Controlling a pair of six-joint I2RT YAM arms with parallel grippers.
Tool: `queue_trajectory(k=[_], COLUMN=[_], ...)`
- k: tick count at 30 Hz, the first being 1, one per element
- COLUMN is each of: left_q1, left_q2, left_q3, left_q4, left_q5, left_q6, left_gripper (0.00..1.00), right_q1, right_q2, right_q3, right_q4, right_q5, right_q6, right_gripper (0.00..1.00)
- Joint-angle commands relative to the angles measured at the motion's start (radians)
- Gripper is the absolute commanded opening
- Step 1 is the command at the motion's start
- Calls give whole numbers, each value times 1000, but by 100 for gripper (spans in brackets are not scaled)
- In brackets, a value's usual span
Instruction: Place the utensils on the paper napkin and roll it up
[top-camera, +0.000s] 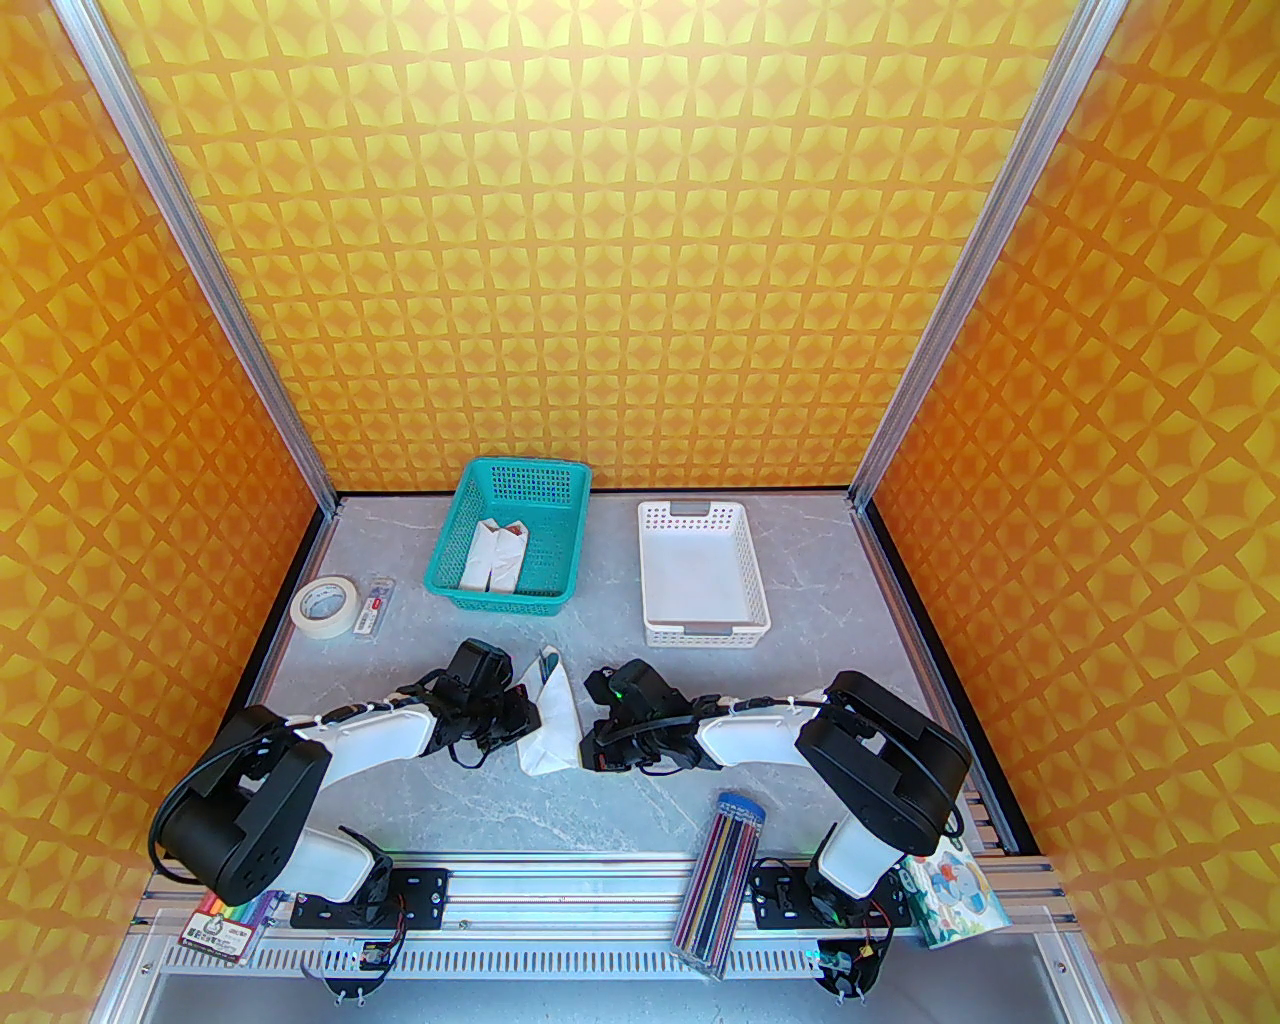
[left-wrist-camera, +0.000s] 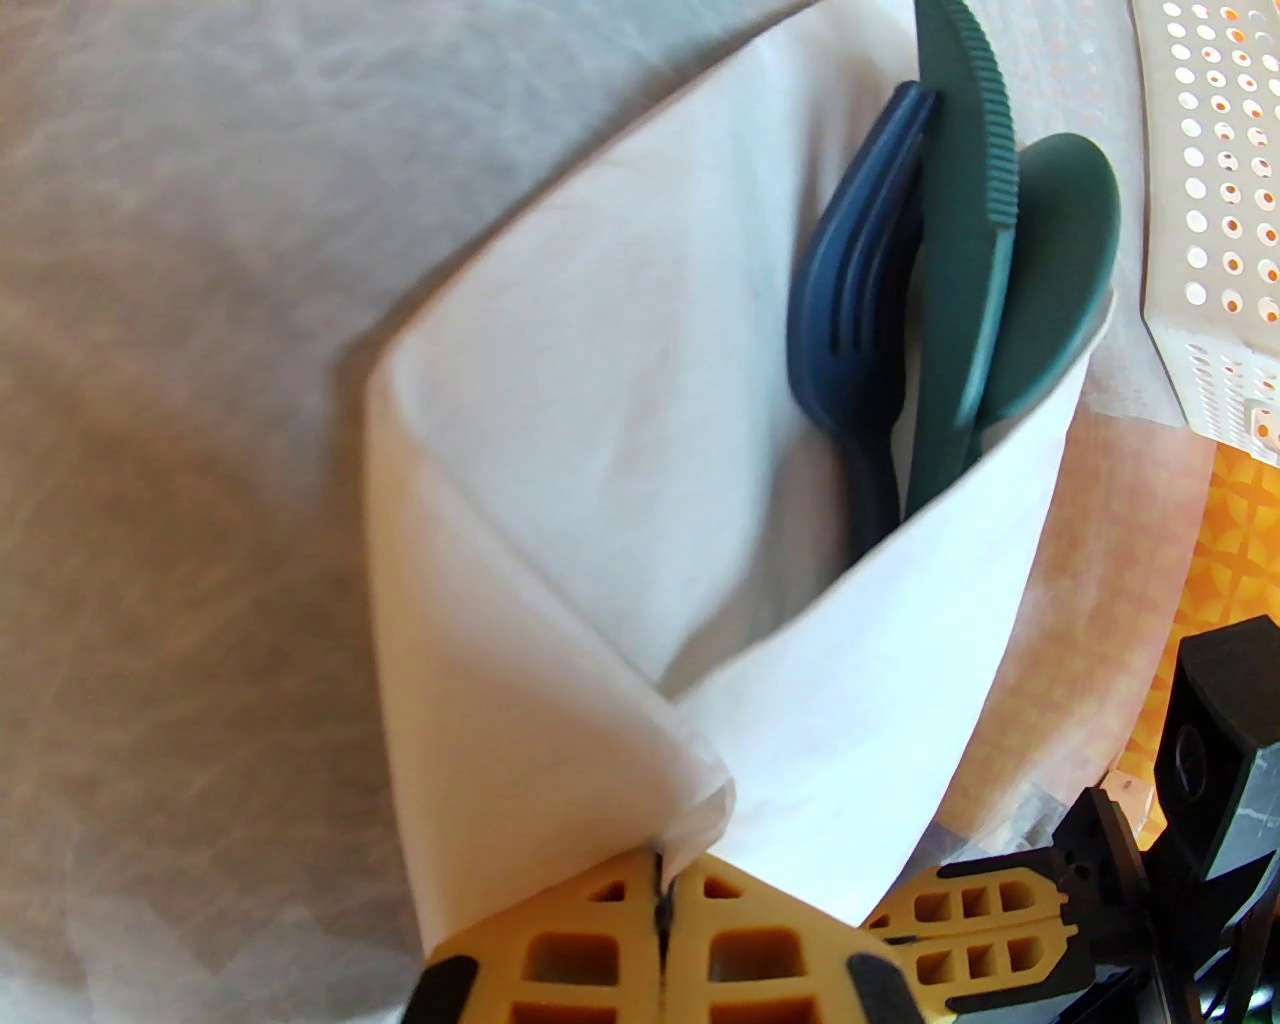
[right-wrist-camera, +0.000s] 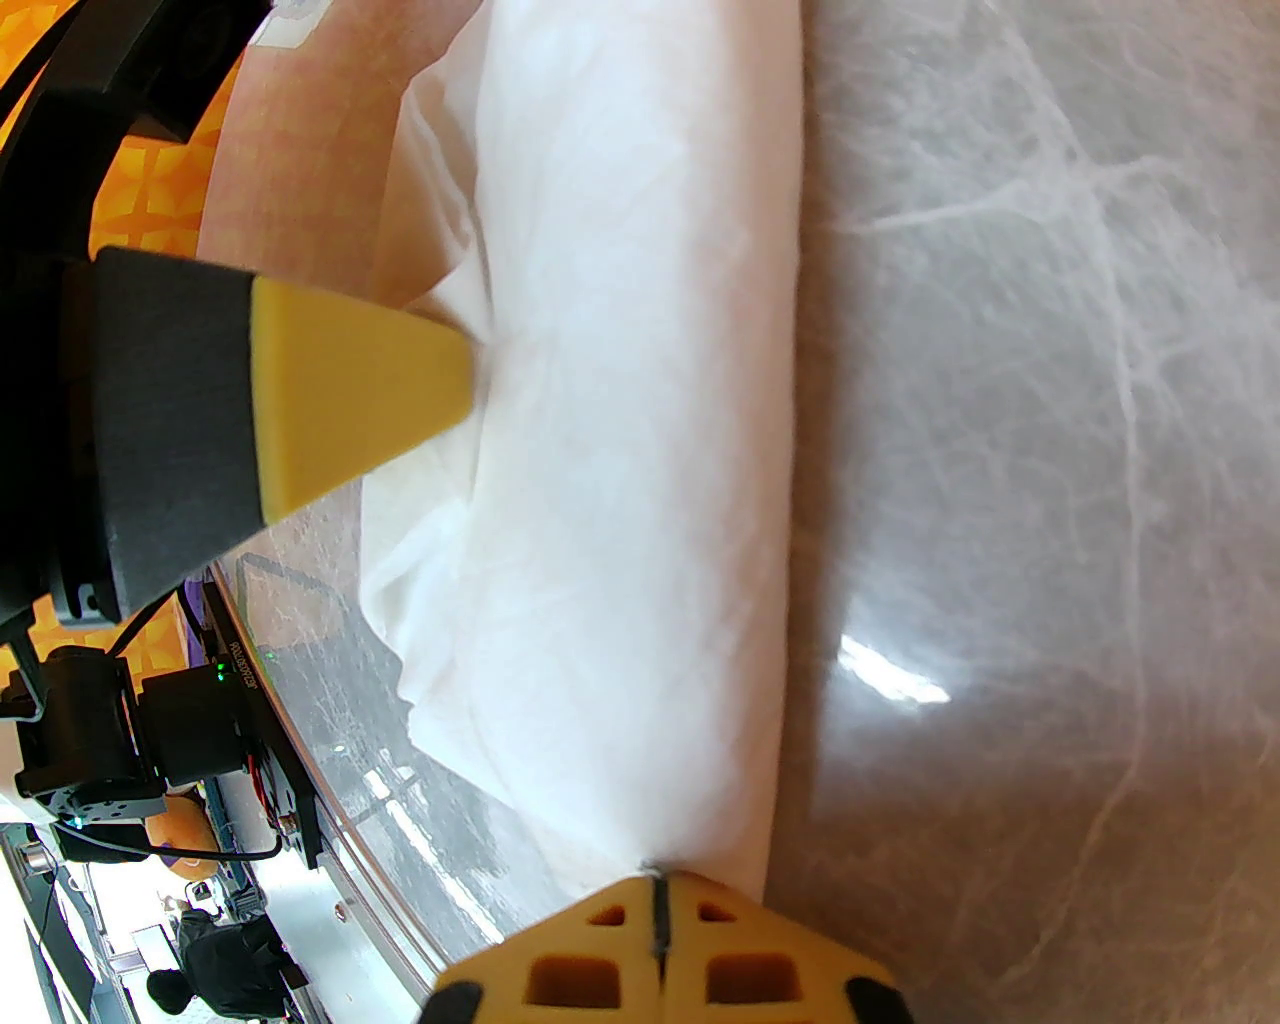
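Left gripper (left-wrist-camera: 660, 900) and right gripper (right-wrist-camera: 655, 900) were each pinched shut on an edge of the loosely rolled napkin (left-wrist-camera: 600, 400) lying on the table (right-wrist-camera: 1000, 500) between them, its open end baring fork (left-wrist-camera: 850, 300), knife (left-wrist-camera: 965, 250) and spoon (left-wrist-camera: 1060, 250), so uneven pulling could have torn the paper or spilled them.

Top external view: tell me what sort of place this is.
Probably a robot test cell, not a dining room: left arm and right arm bolted to an aluminium rail, orange patterned panels walling the table, staged props like the teal basket and white basket.
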Motion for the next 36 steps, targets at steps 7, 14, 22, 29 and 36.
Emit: queue_trajectory(k=[7,14,22,29,36], left_q1=[-4,-14,-40,-83,-99], left_q2=[-86,-148,-179,-123,-46], left_q3=[38,81,90,151,216], left_q4=[-132,-223,-215,-194,-180], left_q5=[-35,-35,-18,0,6], left_q6=[52,66,30,11,9], left_gripper=[0,0,0,0,0], right_q1=[3,2,2,2,3], right_q2=[48,61,69,85,84], right_q3=[11,19,28,41,47], right_q4=[-116,-143,-155,-167,-190], right_q5=[69,83,86,86,93], right_q6=[-13,-17,-19,-21,-33], right_gripper=[0,0,0,0,0])
